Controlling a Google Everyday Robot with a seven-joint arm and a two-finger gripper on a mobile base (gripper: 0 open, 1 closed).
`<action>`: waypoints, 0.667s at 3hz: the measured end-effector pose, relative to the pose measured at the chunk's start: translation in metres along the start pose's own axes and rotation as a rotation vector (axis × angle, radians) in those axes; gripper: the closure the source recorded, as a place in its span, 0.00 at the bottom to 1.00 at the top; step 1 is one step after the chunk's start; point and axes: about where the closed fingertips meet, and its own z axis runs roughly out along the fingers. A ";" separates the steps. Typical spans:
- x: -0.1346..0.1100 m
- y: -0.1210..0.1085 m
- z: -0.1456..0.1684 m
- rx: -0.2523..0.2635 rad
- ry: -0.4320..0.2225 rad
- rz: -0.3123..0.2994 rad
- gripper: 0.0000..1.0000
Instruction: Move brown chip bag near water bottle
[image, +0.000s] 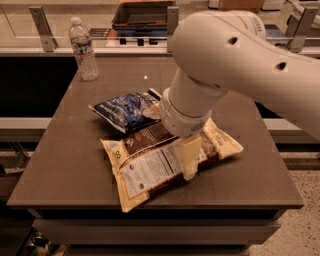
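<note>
The brown chip bag (148, 169) lies flat near the front middle of the table (70, 165), with its white label panel facing up. The water bottle (83, 49) stands upright at the table's far left corner, well apart from the bag. My gripper (189, 164) points down over the bag's middle-right part, at or just above its surface. The white arm (235, 60) hides part of the bag behind it.
A smaller dark blue bag (122, 111) lies just behind the brown bag, touching its top edge. A rail with metal posts (41, 21) and a dark tray (142, 14) sit behind the table. The table's front edge is close below the bag.
</note>
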 end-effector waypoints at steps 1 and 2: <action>0.005 0.007 0.020 -0.041 0.034 0.003 0.00; 0.009 0.021 0.034 -0.092 0.053 0.012 0.00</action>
